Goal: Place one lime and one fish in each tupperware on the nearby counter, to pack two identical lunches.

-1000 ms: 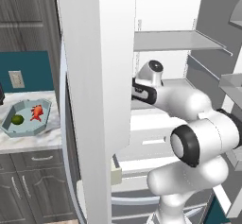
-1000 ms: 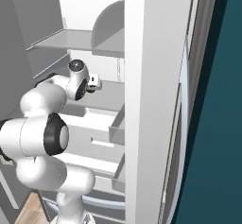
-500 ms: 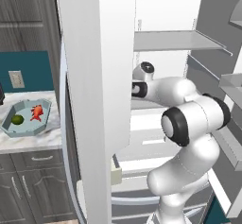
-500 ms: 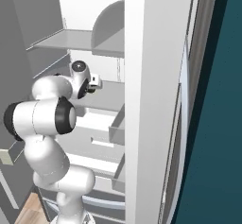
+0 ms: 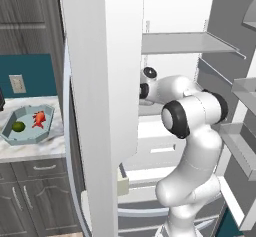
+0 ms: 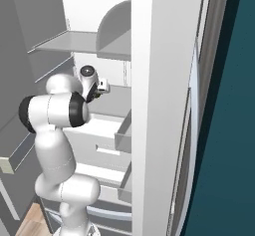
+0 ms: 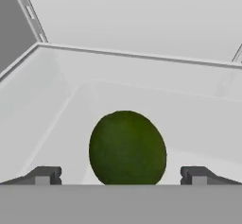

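You see no label, brand or writing anywhere. At centre of the left base view the arm (image 5: 192,116) reaches into the open fridge (image 5: 175,41). At left, the teal tupperware (image 5: 15,138) sits on the marble counter (image 5: 30,151) with one lime (image 5: 18,126) and the red fish (image 5: 39,118) inside. In the hand view, your gripper (image 7: 122,175) is spread wide, holding nothing, its fingertips (image 7: 45,175) flanking a second lime (image 7: 127,148) at lower centre.
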